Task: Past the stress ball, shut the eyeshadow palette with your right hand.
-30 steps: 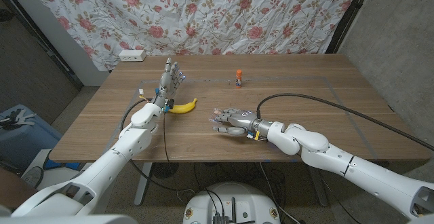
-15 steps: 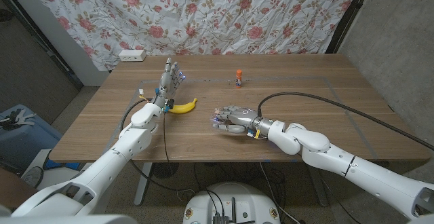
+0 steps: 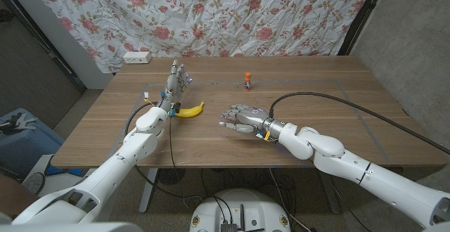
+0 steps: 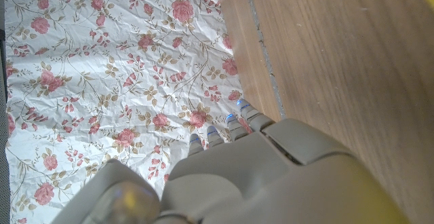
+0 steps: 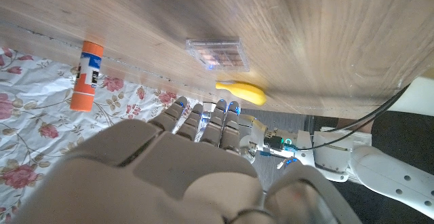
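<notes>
Flowered cloth hangs behind the wooden table (image 3: 316, 91). My right hand (image 3: 241, 118) hovers released, holding nothing, over the eyeshadow palette (image 5: 215, 52), which looks already closed. Pressing again, I risk shoving it toward the banana (image 3: 190, 110). I spot no stress ball.

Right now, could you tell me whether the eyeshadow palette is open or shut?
It looks shut: the palette lies as one flat square on the table, with its clear lid down over the colours.
</notes>
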Tool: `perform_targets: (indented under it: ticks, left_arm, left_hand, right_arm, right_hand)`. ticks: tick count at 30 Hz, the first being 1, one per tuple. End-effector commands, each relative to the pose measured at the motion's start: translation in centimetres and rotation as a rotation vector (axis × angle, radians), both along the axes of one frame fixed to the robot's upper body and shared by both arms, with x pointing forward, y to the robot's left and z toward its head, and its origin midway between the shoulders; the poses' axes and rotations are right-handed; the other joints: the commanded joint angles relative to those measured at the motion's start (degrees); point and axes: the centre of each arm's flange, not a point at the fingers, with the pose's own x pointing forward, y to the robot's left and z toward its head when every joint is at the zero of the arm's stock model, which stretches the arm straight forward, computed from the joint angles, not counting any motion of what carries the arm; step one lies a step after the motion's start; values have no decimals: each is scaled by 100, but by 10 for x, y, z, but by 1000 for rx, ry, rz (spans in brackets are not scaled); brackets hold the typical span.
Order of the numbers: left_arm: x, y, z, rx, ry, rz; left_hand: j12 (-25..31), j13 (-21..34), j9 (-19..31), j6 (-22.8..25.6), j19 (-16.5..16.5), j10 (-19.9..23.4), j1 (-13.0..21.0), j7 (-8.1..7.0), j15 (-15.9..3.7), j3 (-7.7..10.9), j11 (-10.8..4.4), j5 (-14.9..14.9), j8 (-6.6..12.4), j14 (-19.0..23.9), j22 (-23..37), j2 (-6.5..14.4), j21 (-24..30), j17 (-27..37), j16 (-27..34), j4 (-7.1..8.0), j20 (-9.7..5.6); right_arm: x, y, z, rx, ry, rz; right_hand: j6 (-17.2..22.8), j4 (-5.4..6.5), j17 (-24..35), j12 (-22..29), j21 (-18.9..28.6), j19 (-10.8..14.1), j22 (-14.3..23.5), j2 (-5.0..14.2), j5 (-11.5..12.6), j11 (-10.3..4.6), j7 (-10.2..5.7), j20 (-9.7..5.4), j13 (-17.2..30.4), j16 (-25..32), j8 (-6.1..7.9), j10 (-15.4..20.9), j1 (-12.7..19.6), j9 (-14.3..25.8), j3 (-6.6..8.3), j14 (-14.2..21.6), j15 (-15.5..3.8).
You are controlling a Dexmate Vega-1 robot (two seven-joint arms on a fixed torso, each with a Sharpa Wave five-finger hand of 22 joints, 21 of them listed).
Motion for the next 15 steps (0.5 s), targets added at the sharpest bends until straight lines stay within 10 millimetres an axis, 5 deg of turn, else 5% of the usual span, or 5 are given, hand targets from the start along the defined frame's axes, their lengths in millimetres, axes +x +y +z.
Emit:
perform_targets:
  ticks: [1, 15]
  left_arm:
    - [0, 0, 0, 0, 0, 0]
    - [0, 0, 0, 0, 0, 0]
  left_hand:
    - [32, 20, 20, -11, 54, 9, 73, -52, -406, 3, -35, 28, 33, -43, 25, 9, 40, 20, 43, 33, -39]
    - [29, 20, 20, -12, 53, 3, 73, -52, -407, 4, -38, 28, 32, -38, 25, 10, 39, 20, 45, 33, -38]
  right_arm:
    - [-5, -1, 10, 155, 29, 56]
    - [-3, -5, 23, 353, 65, 93]
  right_hand:
    - [56, -17, 13, 24, 42, 114, 6, 636, 43, 88, 60, -40, 23, 36, 46, 52, 9, 6, 14, 73, -201]
    - [231, -81, -32, 26, 80, 420, -2, 629, 67, 166, 123, -160, 28, 37, 83, 83, 102, 4, 121, 189, -248]
